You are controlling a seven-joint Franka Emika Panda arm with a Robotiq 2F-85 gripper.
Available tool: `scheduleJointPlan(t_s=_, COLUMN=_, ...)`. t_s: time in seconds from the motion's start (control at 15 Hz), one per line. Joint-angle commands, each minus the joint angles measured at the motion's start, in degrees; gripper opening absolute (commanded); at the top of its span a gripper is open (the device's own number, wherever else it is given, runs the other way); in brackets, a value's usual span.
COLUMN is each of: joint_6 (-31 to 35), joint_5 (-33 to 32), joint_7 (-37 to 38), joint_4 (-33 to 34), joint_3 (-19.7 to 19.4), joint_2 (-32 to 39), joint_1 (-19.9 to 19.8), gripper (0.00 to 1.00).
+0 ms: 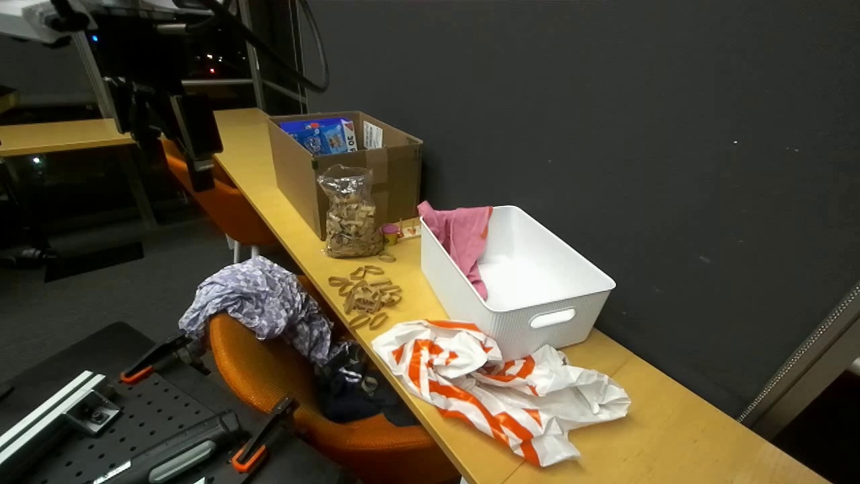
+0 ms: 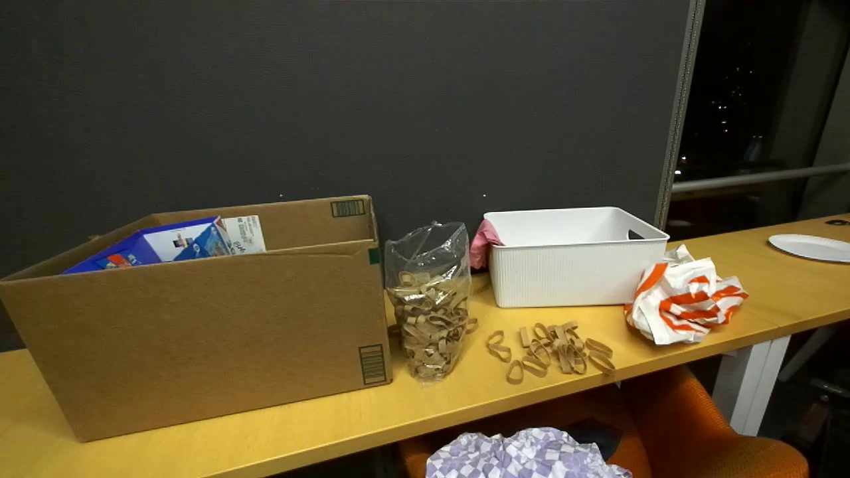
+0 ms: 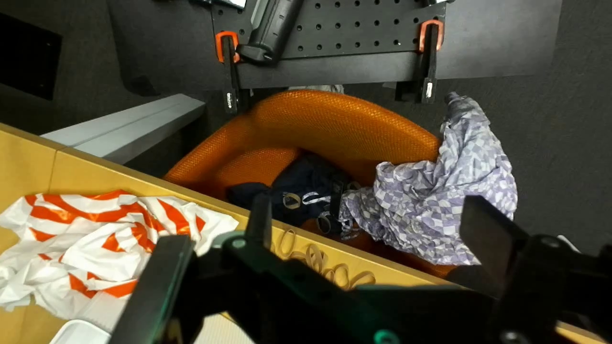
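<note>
Wrist view downward, exterior views toward partition (image 2: 465,99)

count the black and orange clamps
2: one clamp beside the black handle, another clamp farther along the same edge of the black table. More may be hidden.

The whitish arm (image 1: 23,19) has a black wrist (image 1: 138,50), a tiny blue light (image 1: 95,38), a looping dark cable (image 1: 316,88) and an angular black claw (image 1: 171,149) with round screws (image 3: 386,336).

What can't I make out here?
Cardboard box: inside bottom hidden by its walls in both exterior views.
White plate: cropped by the right edge in an exterior view.
Rubber bands: partly hidden by the pincer in the wrist view.
Checked cloth: cropped by the bottom edge in an exterior view.
</note>
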Motion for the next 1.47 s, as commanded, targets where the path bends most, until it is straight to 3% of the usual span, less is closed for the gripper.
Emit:
scheduleJointPlan(t_s=0.0, joint_6=-0.6, joint_5=1.6, joint_7=1.5, joint_4=7.8, joint_3=2.2, joint_2=7.8, joint_1=0.6, gripper=1.00)
scheduleJointPlan(t_s=0.2, joint_6=2.7, joint_5=-0.3, joint_7=3.7, joint_4=13.4, joint_3=4.1, joint_2=15.2, joint_1=0.2, gripper=1.00)
scheduleJointPlan(t_s=0.6, joint_6=24.0, joint_5=-3.6, joint_7=8.0, joint_4=12.6, joint_3=6.7, joint_2=27.7, joint_1=0.7, gripper=1.00)
scheduleJointPlan(t_s=0.8, joint_6=34.9, joint_5=-7.4, joint_7=12.1, joint_4=11.2, joint_3=5.2, joint_2=32.6, joint_1=-0.3, gripper=1.00)
scheduleJointPlan(t_s=1.0, joint_6=41.8, joint_5=-8.9, joint_7=14.6, joint_4=11.7, joint_3=2.7, joint_2=38.5, joint_1=-1.3, gripper=1.00)
scheduleJointPlan(t_s=1.4, joint_6=53.8, joint_5=-5.7, joint_7=11.0, joint_4=16.9, joint_3=-2.6, joint_2=53.8, joint_1=-3.0, gripper=1.00)
